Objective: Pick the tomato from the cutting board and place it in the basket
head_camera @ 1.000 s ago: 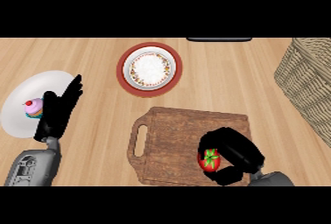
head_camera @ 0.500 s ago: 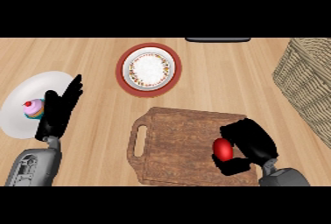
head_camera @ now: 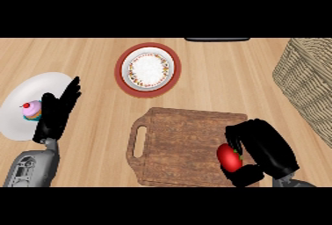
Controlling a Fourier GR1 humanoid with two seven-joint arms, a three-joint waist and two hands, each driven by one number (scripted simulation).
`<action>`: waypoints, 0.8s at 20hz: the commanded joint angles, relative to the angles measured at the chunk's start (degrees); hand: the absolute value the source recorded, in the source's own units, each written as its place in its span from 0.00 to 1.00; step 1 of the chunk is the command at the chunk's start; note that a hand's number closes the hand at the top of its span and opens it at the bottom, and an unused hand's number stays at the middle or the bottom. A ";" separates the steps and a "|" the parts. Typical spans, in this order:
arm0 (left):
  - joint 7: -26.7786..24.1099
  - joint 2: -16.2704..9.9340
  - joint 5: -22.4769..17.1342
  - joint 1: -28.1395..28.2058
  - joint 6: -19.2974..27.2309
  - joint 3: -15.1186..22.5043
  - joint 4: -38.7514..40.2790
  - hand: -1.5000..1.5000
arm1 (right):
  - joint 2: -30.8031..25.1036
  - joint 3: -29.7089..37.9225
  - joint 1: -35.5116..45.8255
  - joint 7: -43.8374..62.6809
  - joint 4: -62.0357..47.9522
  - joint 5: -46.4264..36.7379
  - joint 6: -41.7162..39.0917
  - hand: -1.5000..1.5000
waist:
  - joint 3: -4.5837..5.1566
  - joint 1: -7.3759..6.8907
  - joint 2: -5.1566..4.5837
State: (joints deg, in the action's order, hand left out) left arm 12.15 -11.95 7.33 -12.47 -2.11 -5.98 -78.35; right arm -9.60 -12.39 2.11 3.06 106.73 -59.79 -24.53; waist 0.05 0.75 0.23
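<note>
— Where is the tomato [head_camera: 228, 157] at this point?

— In my right hand [head_camera: 262, 149], over the near right corner of the cutting board [head_camera: 182, 143]. My fingers are curled over it from above and my thumb comes round from below, so only its red left side shows. Whether it is lifted off the wood or resting on it, I cannot tell from this angle.

— And the basket [head_camera: 310, 83]?

— Off to my right and further away from me, its woven wall running along the right edge of the view. From the tomato it lies up and to the right, well apart, with bare counter [head_camera: 220, 88] between board and basket. My right hand is plainly the nearer one, so I judge the carry belongs to it alone.

— What about your other hand?

— My left hand [head_camera: 58, 112] rests near the left edge, fingers straight and up, beside the white plate [head_camera: 26, 94] with the cupcake [head_camera: 31, 110] (no part in this). The red-rimmed plate [head_camera: 148, 68] sits beyond the board, clear of the path I expect to take.
</note>
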 commanded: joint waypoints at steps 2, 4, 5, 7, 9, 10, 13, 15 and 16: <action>1.62 2.36 1.43 0.58 2.12 1.75 -1.80 0.50 | 8.35 4.61 -0.42 5.21 11.29 10.94 -4.79 1.00 | -0.04 0.15 0.10; 1.47 0.96 0.80 1.29 1.06 0.70 -1.13 0.50 | 9.32 7.57 2.75 11.52 17.86 18.31 -7.12 1.00 | 0.02 0.34 0.25; 1.60 0.21 -0.32 1.33 -0.09 0.17 -2.68 0.50 | 9.38 8.42 1.91 13.71 20.66 20.51 -7.25 1.00 | -0.01 0.16 0.29; -1.03 0.70 0.19 2.18 0.44 0.26 -1.32 0.50 | 9.47 12.58 4.51 17.87 26.29 25.39 -8.94 1.00 | 0.03 0.42 0.23; -0.63 0.79 0.15 0.15 0.58 -0.09 0.64 0.50 | 9.52 14.49 9.79 26.46 29.97 28.35 -11.88 1.00 | 0.07 0.13 -0.02; -0.19 -0.92 0.28 1.25 -0.58 -0.07 -2.01 0.50 | 9.53 16.98 12.36 30.02 30.83 30.90 -13.39 1.00 | 0.05 -0.32 0.09; 1.68 1.68 1.21 0.63 0.79 1.90 -2.21 0.50 | 9.57 22.58 22.14 39.10 30.74 36.80 -16.61 1.00 | 0.09 -0.11 0.19; -0.54 1.23 1.19 0.58 0.67 1.24 -0.83 0.50 | 7.00 28.35 28.94 42.40 27.39 40.92 -17.63 1.00 | 0.07 -0.05 0.06; -0.27 1.09 0.79 0.60 0.91 0.51 -0.92 0.50 | 6.86 26.01 32.13 49.18 29.31 40.75 -18.84 1.00 | 0.10 -0.09 0.21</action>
State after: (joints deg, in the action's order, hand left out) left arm 12.84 -11.04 7.98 -11.71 -1.63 -5.13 -80.00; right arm -1.53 9.33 24.46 39.84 133.29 -25.86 -39.84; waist 0.11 0.61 0.37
